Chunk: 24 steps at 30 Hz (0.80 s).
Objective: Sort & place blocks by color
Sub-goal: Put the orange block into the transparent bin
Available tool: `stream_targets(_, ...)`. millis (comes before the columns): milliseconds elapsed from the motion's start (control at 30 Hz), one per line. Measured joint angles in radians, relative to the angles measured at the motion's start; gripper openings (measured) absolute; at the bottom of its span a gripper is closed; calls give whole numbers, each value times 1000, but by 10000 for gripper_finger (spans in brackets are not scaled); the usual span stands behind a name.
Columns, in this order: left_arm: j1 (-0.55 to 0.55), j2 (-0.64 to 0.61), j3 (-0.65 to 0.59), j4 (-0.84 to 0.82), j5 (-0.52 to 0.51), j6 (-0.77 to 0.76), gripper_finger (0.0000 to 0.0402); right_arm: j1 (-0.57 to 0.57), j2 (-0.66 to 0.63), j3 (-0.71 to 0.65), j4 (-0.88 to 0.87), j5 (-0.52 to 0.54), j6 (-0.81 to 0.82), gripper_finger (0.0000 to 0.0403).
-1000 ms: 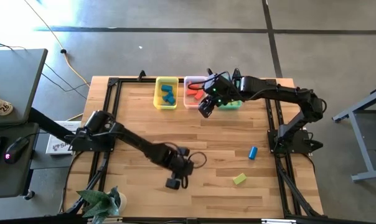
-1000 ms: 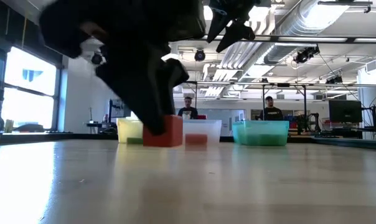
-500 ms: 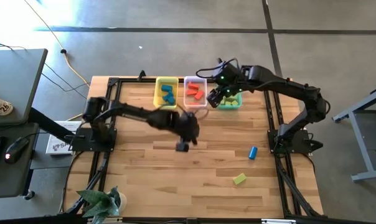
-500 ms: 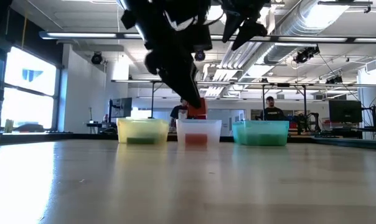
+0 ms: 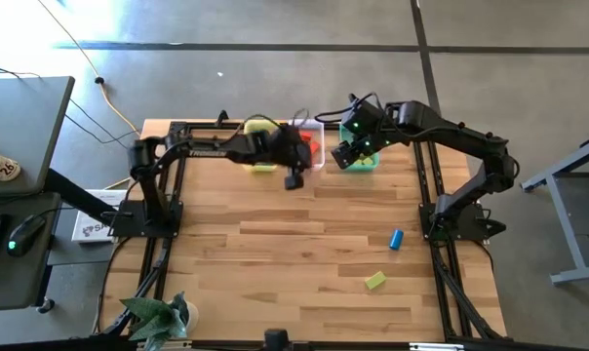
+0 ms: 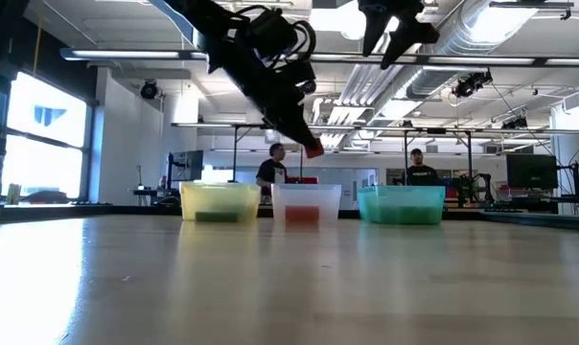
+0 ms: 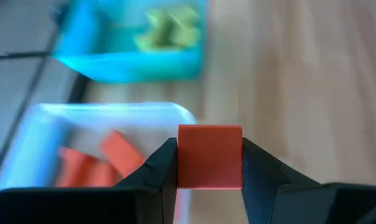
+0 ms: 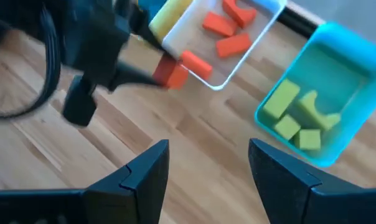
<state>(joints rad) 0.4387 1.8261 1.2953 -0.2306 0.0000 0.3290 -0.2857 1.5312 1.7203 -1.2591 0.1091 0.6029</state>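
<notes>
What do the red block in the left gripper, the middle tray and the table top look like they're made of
Red block: probably painted wood or plastic; flat matte faces, crisp edges, no grain visible. Middle tray: likely thin clear plastic; the red pieces inside show through its wall from table height. Table top: wood, light planks with visible grain and seams.

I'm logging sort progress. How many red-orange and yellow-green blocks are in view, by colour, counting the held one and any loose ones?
Red-orange blocks: 5 (4 in the clear tray, 1 cube in the left claw)
Yellow-green blocks: 5 (4 in the teal tray, 1 loose on the table)
Total: 10
</notes>
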Motion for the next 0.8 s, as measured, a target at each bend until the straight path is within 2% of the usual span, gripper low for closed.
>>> stream_targets(133, 60, -2, 0, 74, 0, -1, 105, 38, 5, 0, -27, 21, 117, 206)
stream_targets(267, 103, 10, 0, 101, 0, -2, 107, 80, 5, 0, -73, 91, 268, 206)
stream_targets(433, 139, 46, 0, 99, 0, -3, 135, 152, 26, 0, -159, 185, 508, 206)
stream_targets(567, 152, 62, 0, 95, -6, -3, 146, 218, 69, 0, -236, 190, 642, 206)
stream_targets(800, 152, 59, 0, 118, -14, -3, 155, 330, 174, 0, -302, 185, 759, 206)
